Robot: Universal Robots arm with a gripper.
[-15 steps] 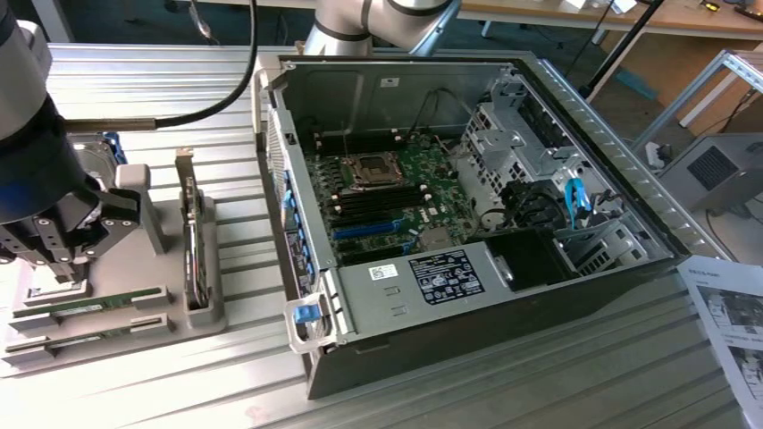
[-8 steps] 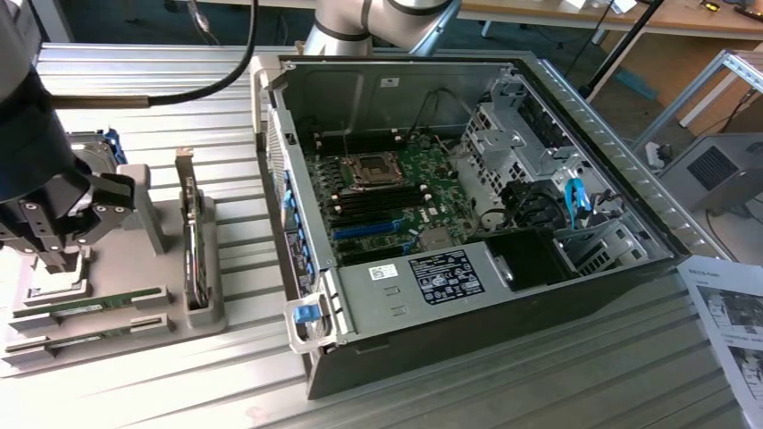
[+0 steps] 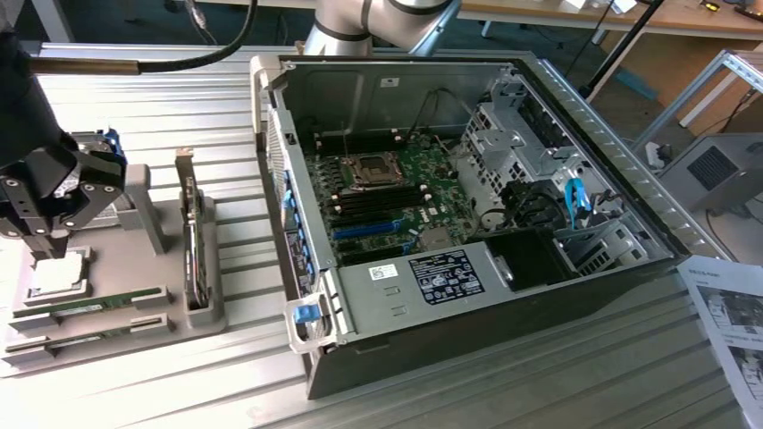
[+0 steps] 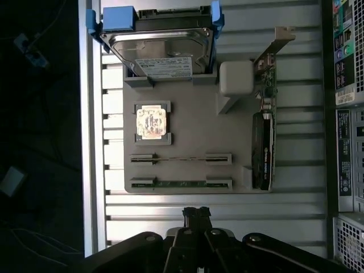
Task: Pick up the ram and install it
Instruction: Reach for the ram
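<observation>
Horizontally, the ram (image 4: 181, 183) stands on edge.

closed above tray (image 4: 193, 131); graphics card (image 4: 263, 162) walls one side

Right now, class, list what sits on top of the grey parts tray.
On the grey tray: a hard drive, a silver processor, one ram stick, a second ram stick and an upright expansion card. What lies beneath the drive is covered.

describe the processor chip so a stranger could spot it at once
On the grey tray beside the open computer case, look between the blue-bracketed hard drive and the two long green ram sticks. The processor chip is the only small square, silvery piece there.
</observation>
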